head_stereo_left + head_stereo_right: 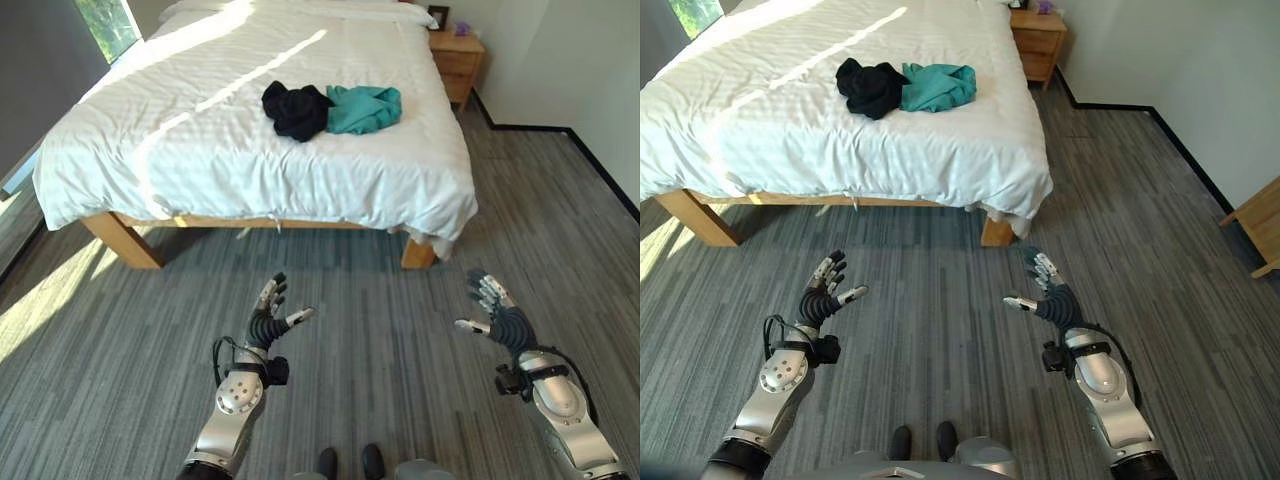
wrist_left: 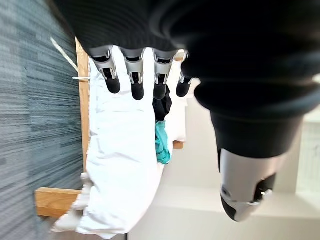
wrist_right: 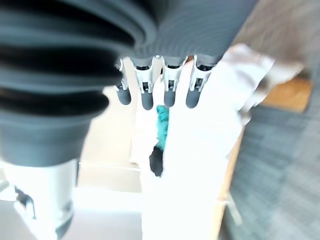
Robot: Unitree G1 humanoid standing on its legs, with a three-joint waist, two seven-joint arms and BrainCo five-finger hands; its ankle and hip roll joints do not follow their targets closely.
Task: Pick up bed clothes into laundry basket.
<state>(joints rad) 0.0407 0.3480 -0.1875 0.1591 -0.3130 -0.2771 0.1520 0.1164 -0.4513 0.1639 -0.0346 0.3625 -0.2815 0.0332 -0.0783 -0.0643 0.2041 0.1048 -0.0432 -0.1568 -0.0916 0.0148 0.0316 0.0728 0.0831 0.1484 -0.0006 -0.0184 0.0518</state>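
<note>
Both the left hand (image 1: 268, 318) and the right hand (image 1: 497, 310) are released and empty, well apart from the bed (image 1: 200, 150). The black garment (image 1: 295, 108) and the teal garment (image 1: 363, 108) lie touching there, so one grasp may drag both or drop one.

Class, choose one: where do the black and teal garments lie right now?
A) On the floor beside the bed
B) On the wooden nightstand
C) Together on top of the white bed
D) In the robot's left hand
C: the black garment and the teal garment lie touching on the white bed, while the left hand and right hand hover open over the floor, holding nothing.
</note>
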